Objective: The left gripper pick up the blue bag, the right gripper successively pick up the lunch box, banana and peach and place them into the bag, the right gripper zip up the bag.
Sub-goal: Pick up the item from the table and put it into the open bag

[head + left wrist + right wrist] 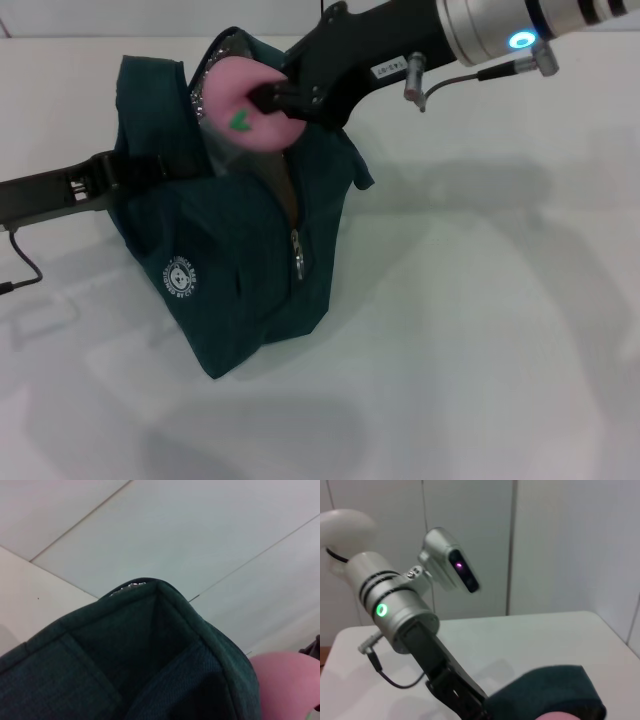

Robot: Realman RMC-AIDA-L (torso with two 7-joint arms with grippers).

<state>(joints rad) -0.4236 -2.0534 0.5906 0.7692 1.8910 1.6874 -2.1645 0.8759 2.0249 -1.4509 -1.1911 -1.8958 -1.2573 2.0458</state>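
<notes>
Peach (243, 108) clamped in right gripper (268, 101) at bag (240, 260) mouth; left gripper (135, 172) grips bag's side, table (480, 300) below

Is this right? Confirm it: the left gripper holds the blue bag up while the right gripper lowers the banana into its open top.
Not quite. The right gripper is lowering the peach, not a banana, into the open top of the blue bag; the head view shows it. The left gripper does hold the bag by its side.
</notes>
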